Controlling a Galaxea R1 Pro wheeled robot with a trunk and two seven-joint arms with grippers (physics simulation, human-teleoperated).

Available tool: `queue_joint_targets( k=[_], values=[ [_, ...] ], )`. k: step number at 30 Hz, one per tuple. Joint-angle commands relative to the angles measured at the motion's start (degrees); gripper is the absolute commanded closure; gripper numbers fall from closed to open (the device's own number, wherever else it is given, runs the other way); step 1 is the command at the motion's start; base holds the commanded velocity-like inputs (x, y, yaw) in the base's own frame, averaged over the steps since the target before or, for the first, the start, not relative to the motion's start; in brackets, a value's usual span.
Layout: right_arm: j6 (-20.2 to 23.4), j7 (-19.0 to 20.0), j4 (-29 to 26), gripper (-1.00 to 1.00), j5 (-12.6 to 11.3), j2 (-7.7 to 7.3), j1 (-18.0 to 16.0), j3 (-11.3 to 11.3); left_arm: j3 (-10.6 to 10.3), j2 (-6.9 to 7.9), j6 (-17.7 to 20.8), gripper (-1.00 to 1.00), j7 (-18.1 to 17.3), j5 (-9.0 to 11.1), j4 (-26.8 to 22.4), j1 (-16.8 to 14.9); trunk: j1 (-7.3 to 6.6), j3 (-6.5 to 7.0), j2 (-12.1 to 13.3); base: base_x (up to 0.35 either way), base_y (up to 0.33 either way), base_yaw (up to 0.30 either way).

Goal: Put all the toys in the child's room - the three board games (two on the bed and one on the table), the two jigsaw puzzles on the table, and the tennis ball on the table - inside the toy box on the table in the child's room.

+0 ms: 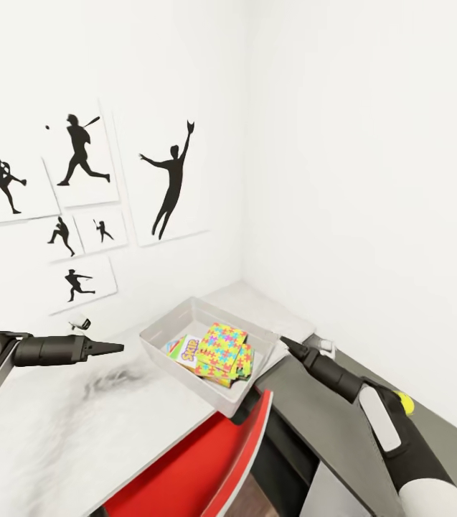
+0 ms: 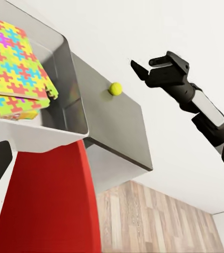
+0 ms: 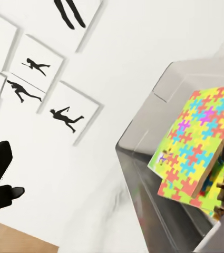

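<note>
Toy box [image 1: 162,332] sits on the white marbled table [image 1: 56,424], set diagonally, long axis running from the near table edge toward the wall with the silhouette pictures. Inside it, two jigsaw puzzles [image 1: 226,350] lie stacked, tilted, upper sheet propped on the things beneath it; a board game [image 1: 185,348] with a yellow-green cover lies flat under them, one corner showing toward the wall with the silhouette pictures [image 1: 77,161]. Tennis ball [image 1: 403,403] rests on the grey ledge [image 1: 307,413] beside the table, just behind my right forearm; in the left wrist view it sits on that ledge's top [image 2: 115,88], well apart from the box. My left gripper [image 1: 113,348] hovers over the table, short of the box, touching nothing; how far its fingers part I cannot tell. My right gripper [image 1: 285,343] hangs just beside the box's rim; the left wrist view shows its fingers [image 2: 139,69] parted and empty. Red chair back [image 1: 206,459] stands below the table edge.
</note>
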Motion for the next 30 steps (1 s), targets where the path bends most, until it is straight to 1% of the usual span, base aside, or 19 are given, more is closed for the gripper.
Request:
queue_joint_targets(
  k=[1,6,7,13,18,24,30],
  values=[
    [0.05,0.32,-0.02,-1.0,-0.29,-0.04,0.1,-0.4,-0.17,0.06,0.6,-1.0,-0.09,0.22,0.0,-0.05,0.04,-0.1,-0.13,-0.001,0.0,-0.199],
    [-1.17,2.13,-0.13,-1.0,-0.27,-0.64,0.55,-1.62,-0.19,0.03,0.6,-1.0,-0.12,0.2,0.0,-0.05,0.04,0.11,-0.13,-0.001,0.0,-0.227],
    [-1.32,2.83,0.0,-1.0,-0.3,-1.01,0.61,-1.79,-0.2,0.06,0.6,-1.0,-0.14,0.2,0.0,-0.05,0.04,0.15,-0.13,0.0,0.0,-0.245],
    [-1.62,4.09,0.21,-1.0,-0.32,-2.07,0.69,-1.99,-0.19,0.1,0.6,-1.0,-0.26,0.19,0.01,-0.05,0.04,0.42,-0.13,0.0,0.0,-0.25],
    [-1.74,4.33,0.26,-1.0,-0.11,-2.31,0.71,-2.03,-0.2,0.09,0.6,-1.0,-0.38,0.19,-0.03,-0.05,0.04,0.64,-0.13,-0.038,0.0,-0.253],
    [-1.83,4.24,0.27,-1.0,0.06,-2.31,0.71,-2.02,-0.13,0.15,0.67,-1.0,-0.43,0.19,-0.02,-0.05,0.04,0.89,-0.13,-0.125,0.0,-0.255],
    [-1.86,4.15,0.29,-1.0,0.14,-2.29,0.71,-2.02,-0.12,0.18,0.69,-1.0,-0.43,0.19,-0.05,-0.05,0.04,0.97,-0.13,-0.04,0.0,-0.254]
  ],
)
